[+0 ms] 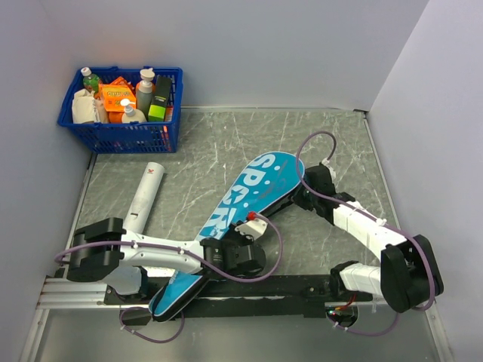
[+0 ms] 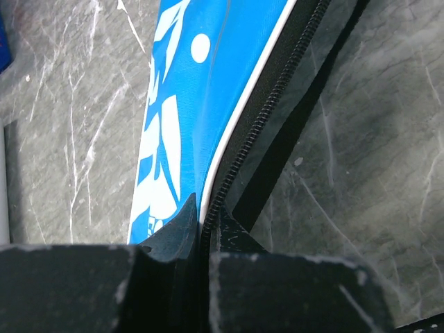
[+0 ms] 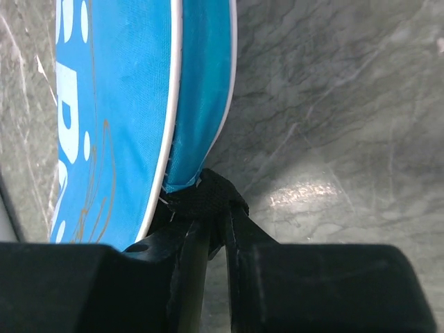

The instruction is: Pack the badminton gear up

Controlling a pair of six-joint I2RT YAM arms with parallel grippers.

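Teal woven cloth, smooth and faintly glossy, piped and lettered in white: cover [image 1: 249, 200], racket-shaped, lying slantwise on the grey marbled table [image 1: 219, 143], wide rounded end farthest from the arm bases.

Left fingers [image 2: 177, 225] shut tight on the cover's long edge, right at the black coil zipper [image 2: 260, 121], about where the cover narrows. Right fingers [image 3: 243, 232] pinched closed on a black webbing tab [image 3: 208, 198] at the rim of the cover's wide end.

Long white tube [image 1: 143, 194], stiff and round, just left of the cover and apart from it. Blue plastic basket [image 1: 121, 136] well beyond the cover, toward the far left corner. No racket or shuttlecocks in sight; perhaps inside the cover, cannot tell.

Probably working the zipper, though whether zipped or open here is unclear. Hold the tab end taut so the limp cloth lies flat. Pull along the line of the teeth, not across. Guide the piping clear of the slider, and go slowly round the curve.
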